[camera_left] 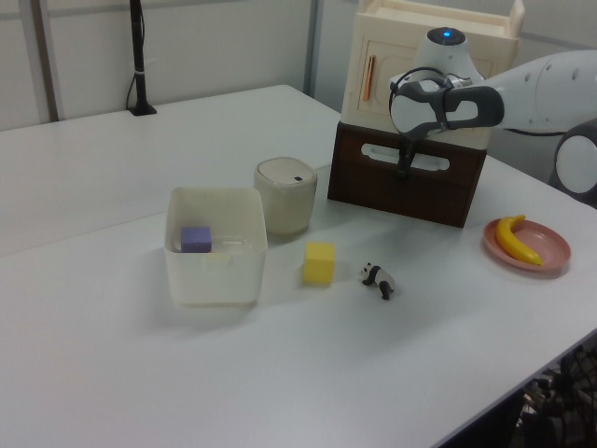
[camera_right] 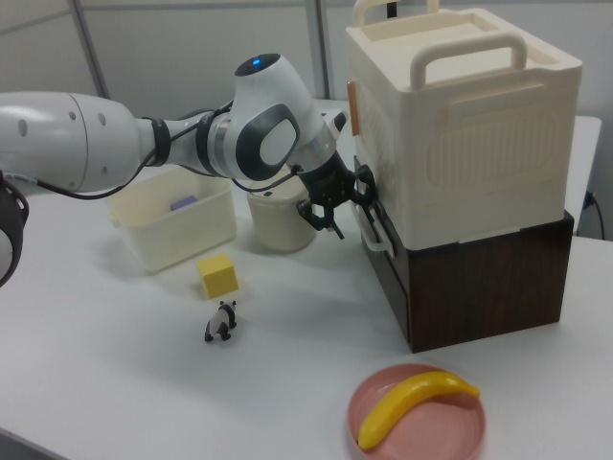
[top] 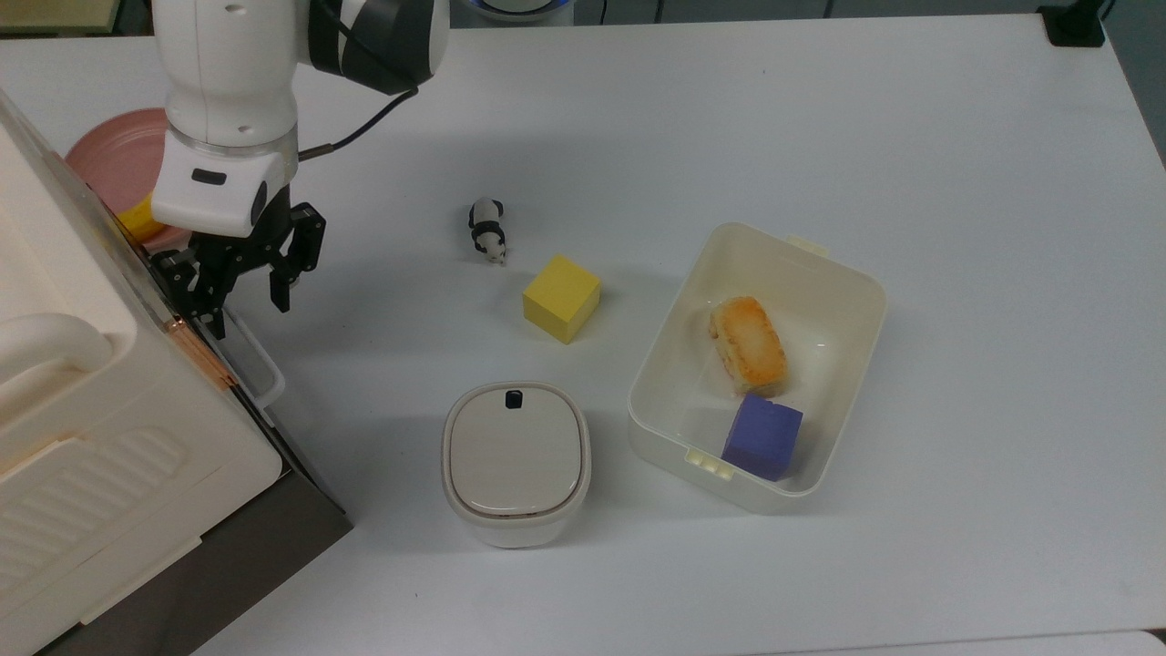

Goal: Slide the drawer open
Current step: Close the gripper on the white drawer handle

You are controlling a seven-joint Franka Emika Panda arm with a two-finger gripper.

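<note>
1. While the drawer [camera_left: 406,180] sits shut in the dark base under the cream cabinet [camera_right: 460,125], the gripper [top: 246,293] hangs at its white loop handle [top: 258,365].
2. Its fingers [top: 281,290] are spread apart, one on each side of the handle's end, in the top view; whether they touch it cannot be told.
3. Near the middle of the white table [top: 820,118] lie a toy panda [top: 487,230] and a yellow cube [top: 561,298].
4. A banana [camera_right: 414,406] rests on a pink plate [camera_right: 460,431].

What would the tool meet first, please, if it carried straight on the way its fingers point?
Probably the drawer's white loop handle: the open tool points at the cabinet front, fingers either side of it. Depth is unclear.
</note>
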